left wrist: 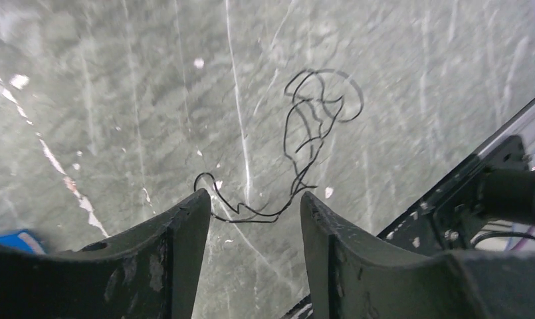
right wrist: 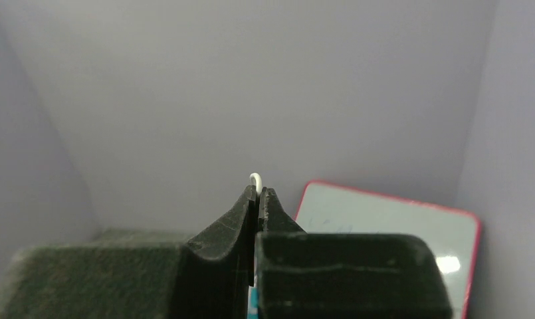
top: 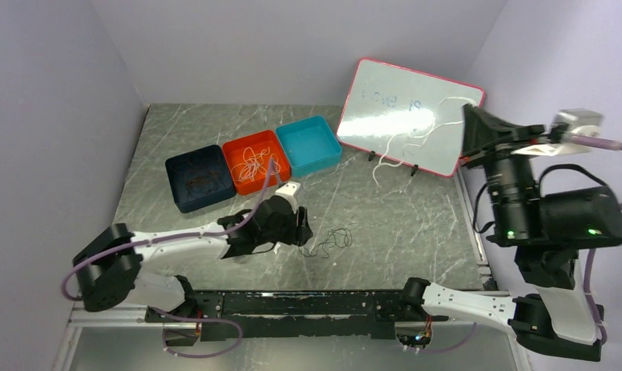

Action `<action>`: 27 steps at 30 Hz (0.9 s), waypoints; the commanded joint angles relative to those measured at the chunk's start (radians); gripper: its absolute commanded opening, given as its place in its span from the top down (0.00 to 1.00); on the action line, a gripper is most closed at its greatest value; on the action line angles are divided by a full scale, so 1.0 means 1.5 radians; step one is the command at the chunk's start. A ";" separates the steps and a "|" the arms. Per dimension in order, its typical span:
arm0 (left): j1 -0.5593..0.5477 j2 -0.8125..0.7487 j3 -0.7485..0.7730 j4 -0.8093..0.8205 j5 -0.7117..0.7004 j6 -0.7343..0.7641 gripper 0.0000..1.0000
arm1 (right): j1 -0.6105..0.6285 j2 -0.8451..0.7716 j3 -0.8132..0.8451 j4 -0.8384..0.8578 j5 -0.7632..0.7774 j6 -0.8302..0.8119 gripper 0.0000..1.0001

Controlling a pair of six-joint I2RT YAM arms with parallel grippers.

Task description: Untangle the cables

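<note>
Black cable [left wrist: 311, 133]: one, lying in loose loops on the tabletop [top: 416, 224], centre-front. Its thin tail runs back between the fingers of the left claw [left wrist: 254, 194]. That claw is spread and grips nothing; the tail lies on the surface in the gap.

White cable [right wrist: 254, 177]: one, pinched at its end by the right claw [right wrist: 257, 193], whose jaws are pressed together on it. A small white hook of cable shows just above the fingertips. The rest hangs down in front of the whiteboard [top: 385, 93], and its lower squiggles reach the tabletop near the board's foot.

Left arm: stretched low and forward across the tabletop, wrist tilted down, claw just left of the black loops.
Right arm: folded upward at the right side, claw raised high above the surface and pointing toward the back wall.

Tangle of white cables [top: 252, 164]: inside the orange bin [top: 234, 151]; cannot count the strands.

Count:
- bins: 3, in a touching row at back left: navy bin [top: 176, 166], orange bin, teal bin [top: 307, 144]. Navy holds some thin dark strands, not resolvable. Teal shows no contents.
- whiteboard: 1, red-framed, leaning at back right with faint writing.

Surface: grey-green marble pattern with white veins. A black rail [top: 307, 305] runs along the near edge, by the arm bases.
Room: pale lilac walls [top: 238, 46] on three sides.
</note>
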 commanded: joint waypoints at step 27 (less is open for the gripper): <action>0.000 -0.393 0.154 0.010 0.044 0.310 0.13 | 0.005 0.127 -0.098 -0.206 -0.307 0.404 1.00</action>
